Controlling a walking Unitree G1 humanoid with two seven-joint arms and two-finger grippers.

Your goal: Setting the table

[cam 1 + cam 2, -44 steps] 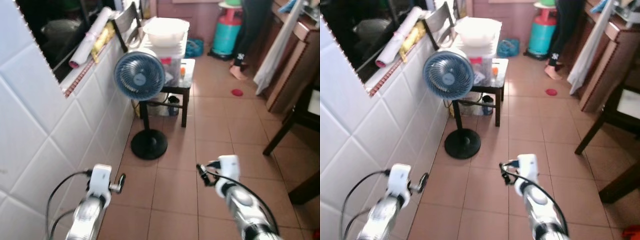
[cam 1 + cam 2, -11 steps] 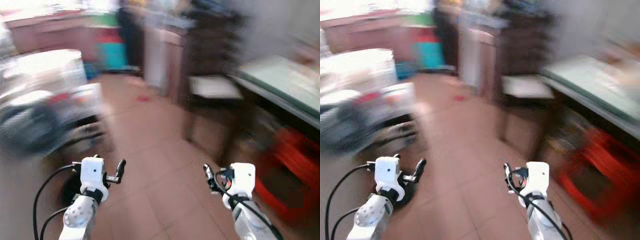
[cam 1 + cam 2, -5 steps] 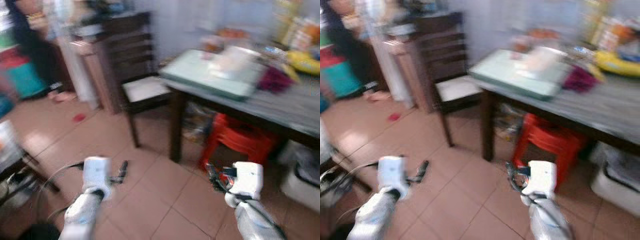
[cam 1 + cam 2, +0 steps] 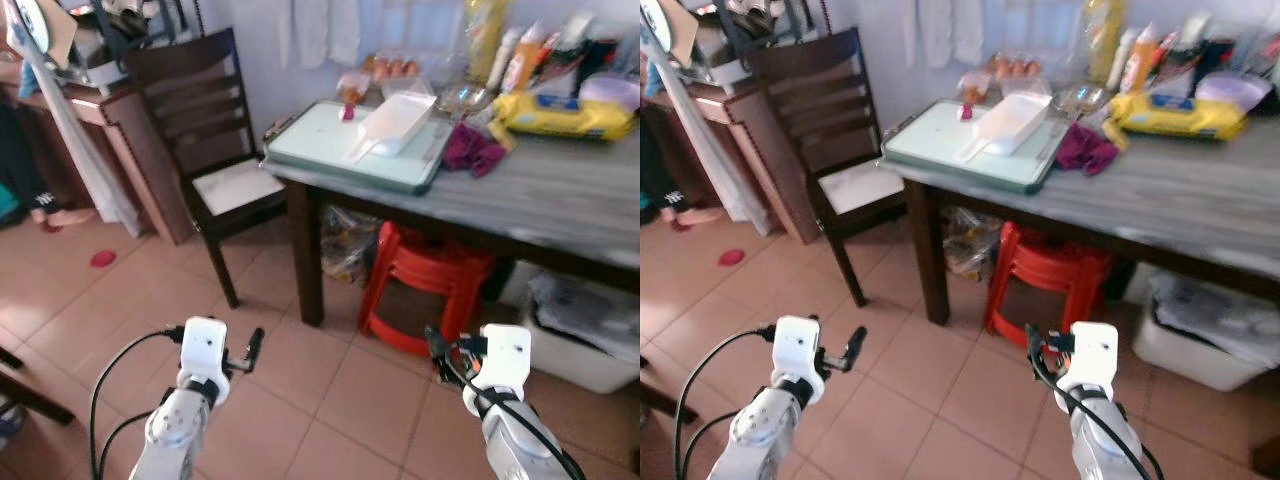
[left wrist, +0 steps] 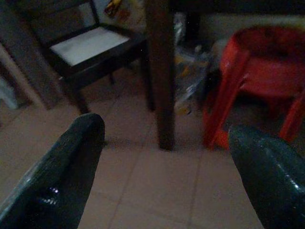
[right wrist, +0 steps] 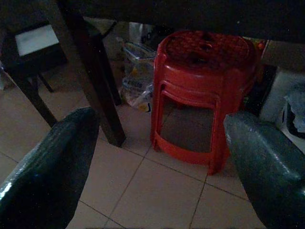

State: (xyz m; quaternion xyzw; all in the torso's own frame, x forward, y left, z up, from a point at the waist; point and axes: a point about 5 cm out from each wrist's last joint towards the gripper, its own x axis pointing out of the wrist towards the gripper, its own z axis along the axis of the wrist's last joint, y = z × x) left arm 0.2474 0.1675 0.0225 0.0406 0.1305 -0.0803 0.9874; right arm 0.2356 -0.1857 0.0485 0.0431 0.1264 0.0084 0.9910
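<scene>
A grey-topped table point(image 4: 570, 195) on dark legs stands ahead and to the right. At its near corner lies a pale green tray point(image 4: 315, 140) with a white rectangular container point(image 4: 400, 118) on it. Beside them are a purple cloth point(image 4: 472, 148), a yellow packet point(image 4: 560, 112), bottles and eggs. My left gripper point(image 4: 252, 346) and right gripper point(image 4: 435, 348) hover at about table-top height over the tiled floor, short of the table. Both are open and hold nothing. In the wrist views the left gripper point(image 5: 164, 129) faces a table leg and the right gripper point(image 6: 159, 119) faces red stools.
A dark wooden chair point(image 4: 215, 180) with a white seat stands left of the table. Stacked red stools point(image 4: 425, 285) and a white bin point(image 4: 590, 330) sit under the table. A wooden cabinet point(image 4: 110, 150) and a person's foot point(image 4: 60, 215) are at the far left.
The camera has swung right, away from the fan and tiled wall, and now faces the table, with the blur gone. Both arms have moved and risen a little.
</scene>
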